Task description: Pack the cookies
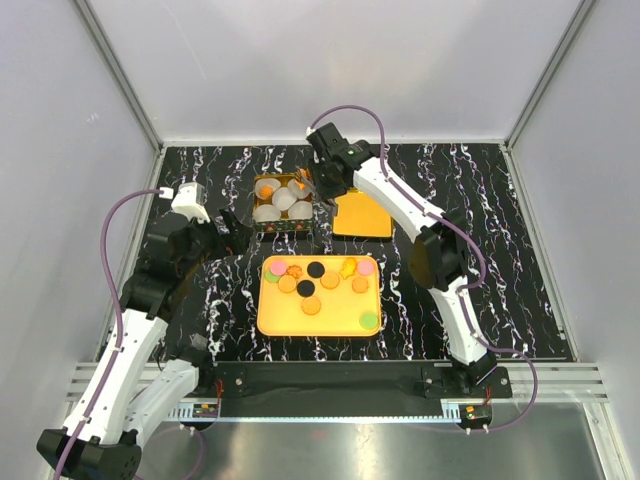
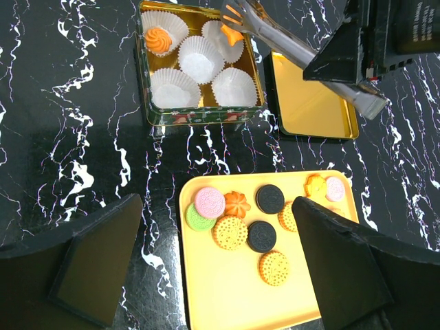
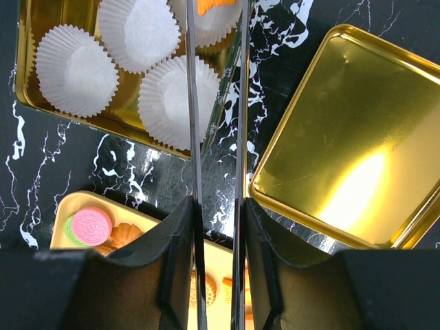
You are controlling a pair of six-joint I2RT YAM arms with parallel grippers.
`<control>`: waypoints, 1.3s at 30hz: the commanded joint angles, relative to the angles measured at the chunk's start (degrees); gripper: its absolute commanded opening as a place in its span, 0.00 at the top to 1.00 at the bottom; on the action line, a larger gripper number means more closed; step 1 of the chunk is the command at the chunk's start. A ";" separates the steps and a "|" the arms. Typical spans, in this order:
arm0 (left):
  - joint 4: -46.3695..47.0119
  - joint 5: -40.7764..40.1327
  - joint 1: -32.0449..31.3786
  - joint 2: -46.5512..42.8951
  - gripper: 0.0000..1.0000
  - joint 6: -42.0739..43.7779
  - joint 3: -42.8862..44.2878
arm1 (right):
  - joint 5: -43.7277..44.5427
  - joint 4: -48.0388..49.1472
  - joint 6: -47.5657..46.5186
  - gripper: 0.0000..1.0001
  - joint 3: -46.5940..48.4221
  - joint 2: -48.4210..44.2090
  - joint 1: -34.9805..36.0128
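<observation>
Several cookies [image 1: 314, 269] lie on a yellow tray [image 1: 318, 320]: round orange, black, pink and green ones [image 2: 210, 202]. My right gripper [image 1: 325, 180] is shut on metal tongs [image 2: 302, 58], whose arms [image 3: 192, 137] run between its fingers [image 3: 217, 206]. The tong tips hold an orange cookie [image 2: 232, 34] over a white paper cup in the gold tin [image 2: 146, 82]. An orange swirl cookie [image 2: 158, 38] sits in the tin's far left cup. My left gripper [image 2: 218, 227] hangs open left of the gold tin, holding nothing.
The tin's gold lid [image 1: 361, 214] lies inside up just right of the tin [image 1: 281, 205], close to the tongs. Other paper cups [image 3: 75, 69] in the tin hold nothing. White walls enclose the black marbled table on three sides.
</observation>
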 commanded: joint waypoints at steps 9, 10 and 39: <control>3.42 1.30 0.31 -0.44 0.01 -0.48 -0.08 | 1.78 1.20 -0.01 0.66 0.50 -5.52 1.81; 3.42 1.39 0.31 -0.44 0.01 -0.48 0.00 | 1.79 1.11 0.08 0.66 0.42 -5.69 1.81; 3.51 1.65 0.31 -0.35 0.01 -0.48 -0.08 | 3.28 -0.83 -0.62 0.54 5.69 -2.44 1.81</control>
